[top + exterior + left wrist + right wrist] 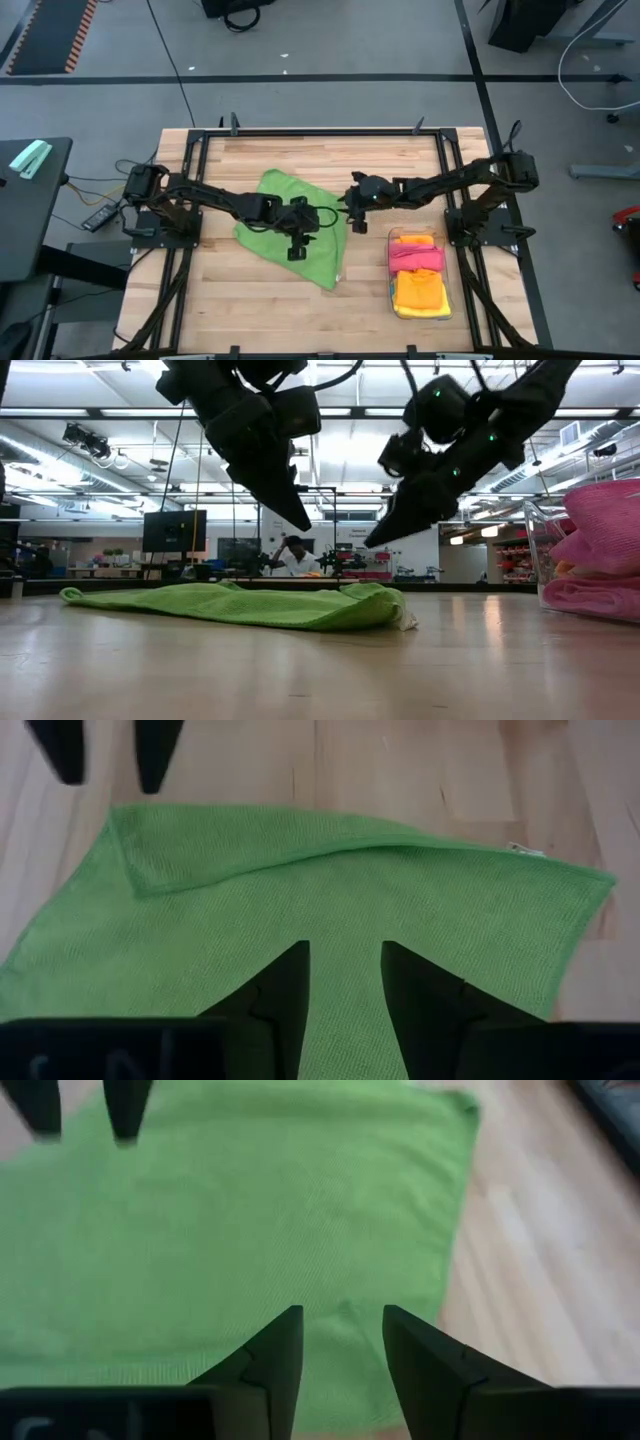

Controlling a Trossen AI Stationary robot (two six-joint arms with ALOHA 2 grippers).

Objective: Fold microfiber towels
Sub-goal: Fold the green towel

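A green microfiber towel (pixel 322 258) lies spread on the wooden table (pixel 250 310), near its middle. One corner (pixel 190 855) is folded over onto the cloth. My left gripper (pixel 297 250) hangs open over the towel's middle, fingers slanting down, clear of the cloth (pixel 250 605). My right gripper (pixel 357 222) hangs open over the towel's right edge, also clear of it. In the left wrist view my left gripper (pixel 345 958) has green cloth (pixel 420 900) behind the gap. The same holds for my right gripper (pixel 342 1318) in the right wrist view.
A clear plastic bin (pixel 441 300) at the table's right holds folded pink, orange and yellow towels (pixel 415 262); the low view has it at the right edge (pixel 545 550). Bare wood lies near the front edge. A person sits far behind the table (pixel 293 557).
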